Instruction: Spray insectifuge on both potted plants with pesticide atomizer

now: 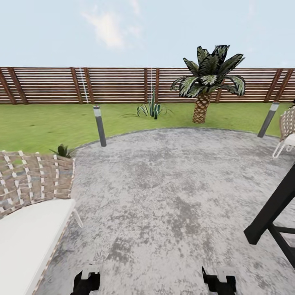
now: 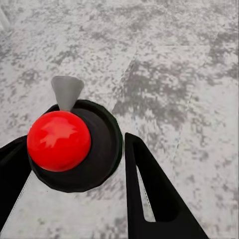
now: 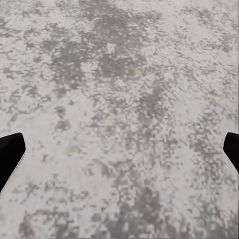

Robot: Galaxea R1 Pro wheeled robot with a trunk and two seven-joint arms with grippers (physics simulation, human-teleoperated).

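I am in the garden, on its round grey stone patio (image 1: pixel 164 184), with green lawn (image 1: pixel 37 123) and a brown slat fence (image 1: pixel 114 84) beyond. The pesticide atomizer is in view. My left gripper (image 1: pixel 87 282) sits low at the near edge, closed on the atomizer; in the left wrist view its black fingers (image 2: pixel 149 194) straddle a red knob on a black disc (image 2: pixel 102 144). My right gripper (image 1: pixel 219 282) is open over bare stone, its fingertips (image 3: pixel 10 154) wide apart.
A wicker chair with a white cushion (image 1: pixel 28 205) stands close on the left, a small dark leafy plant (image 1: pixel 62 150) behind it. A black table leg (image 1: pixel 270 213) juts in at right. Grey bollard lamps (image 1: pixel 99 125) (image 1: pixel 268 119), a palm tree (image 1: pixel 205 86) and a spiky plant (image 1: pixel 152 110) ring the patio.
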